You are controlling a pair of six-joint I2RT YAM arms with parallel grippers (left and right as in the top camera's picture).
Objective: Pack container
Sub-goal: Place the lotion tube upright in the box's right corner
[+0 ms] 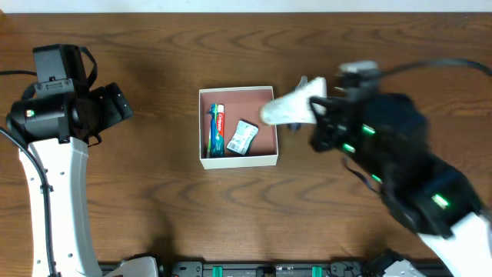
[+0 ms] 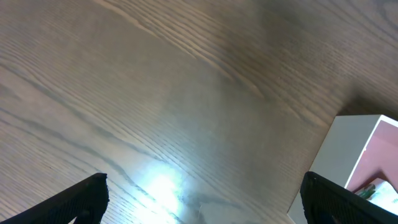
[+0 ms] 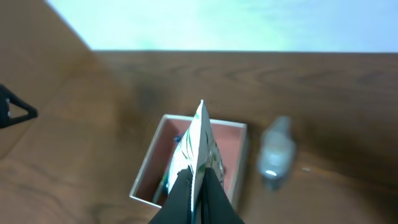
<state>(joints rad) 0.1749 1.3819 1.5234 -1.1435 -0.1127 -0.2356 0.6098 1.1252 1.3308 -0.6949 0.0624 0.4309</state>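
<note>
White squeeze tube, clamped edge-on between the jaws of the right gripper, hangs over the shallow square white-walled container at mid-table. Inside lie a red-and-white toothpaste tube and a small green-and-white packet. A pale small bottle sits outside, so packing looks partway. The left gripper is spread apart, empty.

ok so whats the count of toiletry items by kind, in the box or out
toothpaste tube: 1
thin blue-green item: 1
green-and-white packet: 1
white squeeze tube held by right gripper: 1
small pale bottle: 1
total: 5
</note>
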